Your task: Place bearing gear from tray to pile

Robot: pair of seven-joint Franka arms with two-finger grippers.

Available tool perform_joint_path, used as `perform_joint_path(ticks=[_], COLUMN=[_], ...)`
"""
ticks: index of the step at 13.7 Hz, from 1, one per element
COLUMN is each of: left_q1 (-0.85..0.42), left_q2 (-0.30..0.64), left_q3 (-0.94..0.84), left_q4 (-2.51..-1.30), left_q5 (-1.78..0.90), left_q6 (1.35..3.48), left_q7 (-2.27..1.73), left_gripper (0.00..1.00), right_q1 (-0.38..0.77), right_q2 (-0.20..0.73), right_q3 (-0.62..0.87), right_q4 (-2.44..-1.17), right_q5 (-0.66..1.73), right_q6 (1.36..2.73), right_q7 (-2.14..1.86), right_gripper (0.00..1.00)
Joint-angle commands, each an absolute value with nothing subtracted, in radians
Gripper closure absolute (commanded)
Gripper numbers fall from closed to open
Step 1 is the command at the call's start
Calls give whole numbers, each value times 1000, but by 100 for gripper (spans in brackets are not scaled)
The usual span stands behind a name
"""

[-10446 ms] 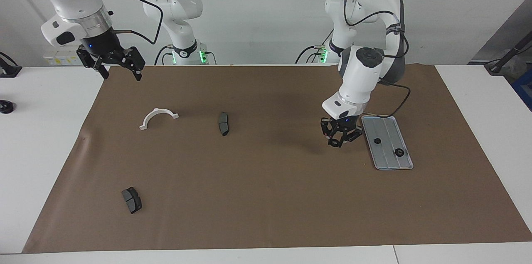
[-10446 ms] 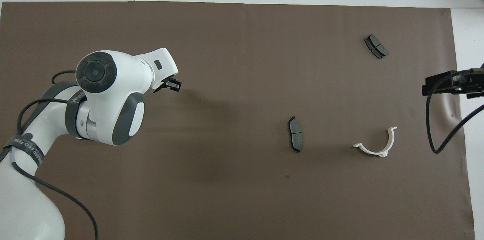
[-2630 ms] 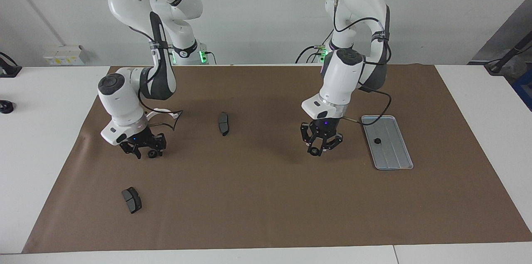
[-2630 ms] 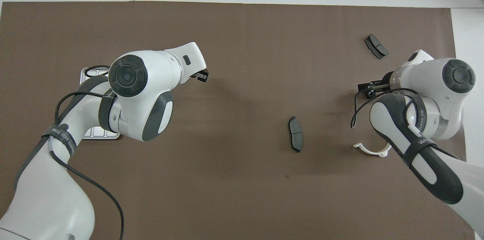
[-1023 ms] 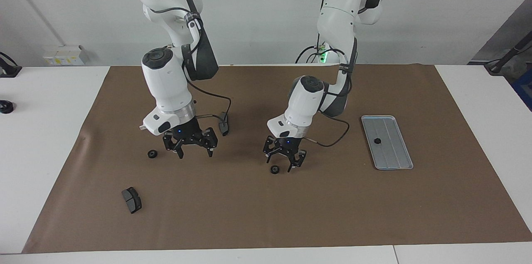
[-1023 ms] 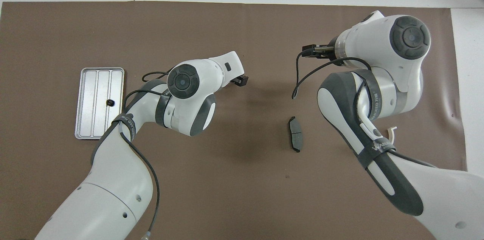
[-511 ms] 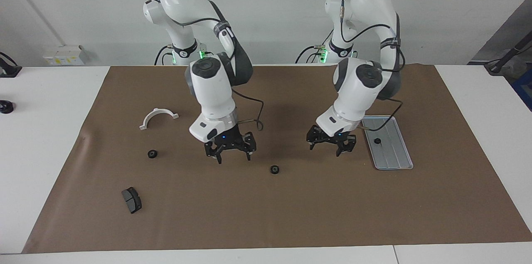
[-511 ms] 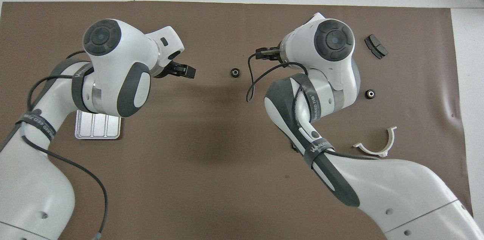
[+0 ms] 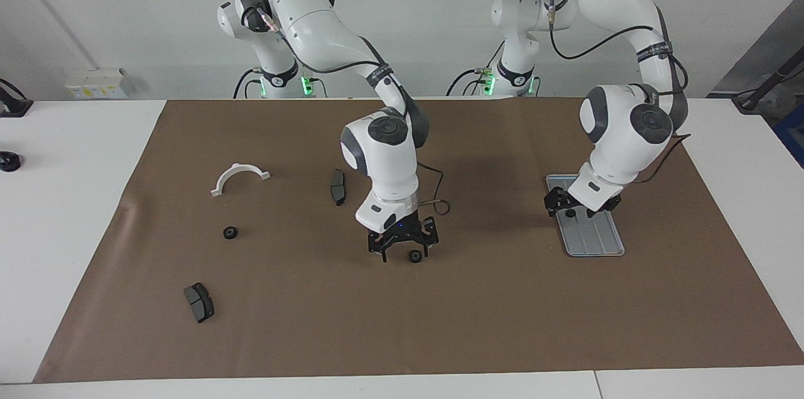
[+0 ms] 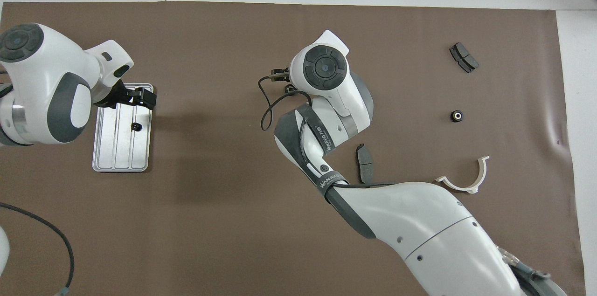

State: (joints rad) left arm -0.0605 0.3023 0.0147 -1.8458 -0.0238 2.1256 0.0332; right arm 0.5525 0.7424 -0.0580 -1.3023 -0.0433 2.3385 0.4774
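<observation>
The right gripper [image 9: 402,252] hung open right over a little gear [image 9: 414,256], so it should go straight down and squeeze gently, while the open left gripper [image 9: 573,206] was over another gear [image 9: 570,213] in the tray [image 9: 597,245].

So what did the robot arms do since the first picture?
Two bearing gears went onto the mat: one now lies by the white bracket, one mid-mat under the open right gripper. The left gripper, open, went back over the tray's last gear. Bracket and brake pads stayed.
</observation>
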Motion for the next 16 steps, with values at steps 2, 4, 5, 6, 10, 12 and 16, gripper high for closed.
perform_joint_path(ticks=[2,4,5,6,10,12,16], left_q1=[-25,-25,-26,-26,-28,-32,-37], left_q2=[227,230,230,229,222,215,213], left_q3=[2,3,2,2,2,2,2], left_q4=[-2020,-2020,-2023,-2042,-2097,-2117,-2123], left_q5=[-8,-8,-8,-8,-8,-8,-8], left_q6=[2287,2309,2309,2313,2330,2329,2330], left_q7=[25,25,25,23,20,5,2], left_gripper=[0,0,0,0,14,21,34], right_q1=[581,583,583,586,595,595,598], right_q2=[785,790,792,807,810,808,802], right_q3=[-55,-55,-55,-55,-55,-55,-55], right_q4=[-1299,-1302,-1304,-1302,-1295,-1295,-1298], right_q5=[-92,-110,-117,-120,-124,-120,-118], right_q6=[2382,2384,2384,2385,2336,2336,2318], right_q7=[489,489,489,489,489,489,488], right_gripper=[0,0,5,17,44,44,44])
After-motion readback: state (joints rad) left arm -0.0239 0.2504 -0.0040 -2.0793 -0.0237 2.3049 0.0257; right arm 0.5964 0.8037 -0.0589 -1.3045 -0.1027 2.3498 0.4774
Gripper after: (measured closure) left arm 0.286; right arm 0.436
